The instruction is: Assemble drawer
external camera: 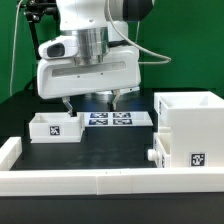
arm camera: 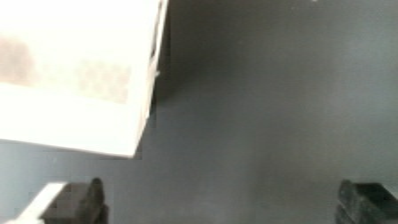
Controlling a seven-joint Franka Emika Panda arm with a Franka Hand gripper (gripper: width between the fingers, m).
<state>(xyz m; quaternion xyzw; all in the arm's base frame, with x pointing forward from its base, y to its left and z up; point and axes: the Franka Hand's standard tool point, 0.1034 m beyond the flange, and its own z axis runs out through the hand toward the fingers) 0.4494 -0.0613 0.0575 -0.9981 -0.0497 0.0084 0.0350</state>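
Observation:
My gripper (external camera: 91, 101) hangs open and empty above the middle of the table, near the small tray's right end. A small white tray (external camera: 55, 127) with a square tag stands on the black table at the exterior view's left. The tall white casing (external camera: 190, 125) with a tag on its front stands at the right. A second knobbed tray (external camera: 160, 150) seems to stick out of its lower left side. In the wrist view my gripper (arm camera: 221, 205) has dark fingers (arm camera: 71, 203) wide apart with only bare table between them.
The marker board (external camera: 110, 119) lies just behind and below my gripper; it does not show in the wrist view (arm camera: 71, 80). Low white rim walls run along the front (external camera: 100, 181) and the left side (external camera: 10, 150) of the table.

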